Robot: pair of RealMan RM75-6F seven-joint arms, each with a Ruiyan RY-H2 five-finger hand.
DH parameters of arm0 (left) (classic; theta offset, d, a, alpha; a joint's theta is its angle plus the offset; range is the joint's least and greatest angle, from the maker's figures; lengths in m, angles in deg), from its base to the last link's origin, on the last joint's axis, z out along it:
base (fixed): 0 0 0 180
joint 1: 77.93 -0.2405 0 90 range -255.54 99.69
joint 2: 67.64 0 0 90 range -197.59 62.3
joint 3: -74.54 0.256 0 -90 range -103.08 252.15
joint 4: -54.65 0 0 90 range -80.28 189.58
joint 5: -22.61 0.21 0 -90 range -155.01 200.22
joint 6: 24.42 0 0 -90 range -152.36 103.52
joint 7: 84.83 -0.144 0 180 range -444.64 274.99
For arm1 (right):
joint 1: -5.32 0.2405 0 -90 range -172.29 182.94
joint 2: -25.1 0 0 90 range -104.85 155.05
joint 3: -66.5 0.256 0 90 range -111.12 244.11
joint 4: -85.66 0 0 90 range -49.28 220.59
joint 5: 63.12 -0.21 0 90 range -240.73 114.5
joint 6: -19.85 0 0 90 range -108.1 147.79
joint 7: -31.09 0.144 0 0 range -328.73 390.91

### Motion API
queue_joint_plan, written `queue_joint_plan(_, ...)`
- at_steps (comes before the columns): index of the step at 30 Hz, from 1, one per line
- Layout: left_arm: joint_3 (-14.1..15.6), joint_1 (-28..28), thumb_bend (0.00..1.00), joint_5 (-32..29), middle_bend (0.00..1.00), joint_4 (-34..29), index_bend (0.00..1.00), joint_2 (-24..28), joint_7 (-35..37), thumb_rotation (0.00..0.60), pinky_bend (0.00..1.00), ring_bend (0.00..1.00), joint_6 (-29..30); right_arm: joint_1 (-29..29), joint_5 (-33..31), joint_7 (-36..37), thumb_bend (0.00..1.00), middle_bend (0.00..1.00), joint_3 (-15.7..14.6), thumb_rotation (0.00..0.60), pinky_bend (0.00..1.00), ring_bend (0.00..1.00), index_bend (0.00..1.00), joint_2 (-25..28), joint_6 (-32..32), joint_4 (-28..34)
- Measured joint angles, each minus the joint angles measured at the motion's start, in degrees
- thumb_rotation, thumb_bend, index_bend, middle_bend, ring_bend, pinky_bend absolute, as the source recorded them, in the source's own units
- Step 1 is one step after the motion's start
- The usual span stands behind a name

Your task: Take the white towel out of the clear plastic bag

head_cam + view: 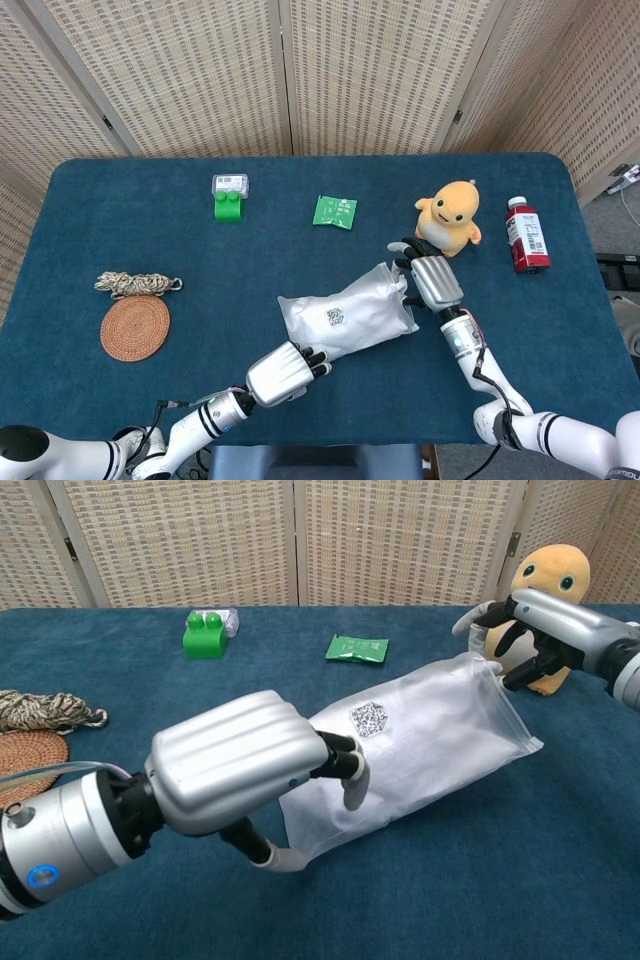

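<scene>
The clear plastic bag (346, 315) with the white towel (420, 742) inside lies on the worktop (200, 270). The left robot hand (280, 372) grips its near end; the right robot hand (430, 279) pinches its far end.

- The near corner of the clear plastic bag (420, 750) is hidden behind the left hand (235, 770).
- Whether the right hand (535, 630) actually pinches the bag's far corner cannot be told.
- The QR label (333, 317) beyond the left hand is too small to read.
</scene>
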Motion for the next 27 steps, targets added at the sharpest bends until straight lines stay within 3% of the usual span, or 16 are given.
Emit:
queue_joint_plan(9, -0.95, -0.48, 0.04, -3.18, 0.4, 0.53, 0.42, -0.87, -5.42, 0.6, 0.84, 0.61, -3.44, -0.03, -0.09, 0.16, 0.57, 0.23, 0.16, 0.6, 0.33, 0.1, 0.73, 0.02, -0.01, -0.09)
queue_joint_plan(27, -1.82, -0.47, 0.04, -3.69, 0.39, 3.61, 0.41, -2.59, -7.22, 0.6, 0.83, 0.55, -4.18, 0.14, -0.78, 1.53, 0.57, 0.23, 0.76, 0.6, 0.33, 0.1, 0.73, -0.05, -0.69, -0.68)
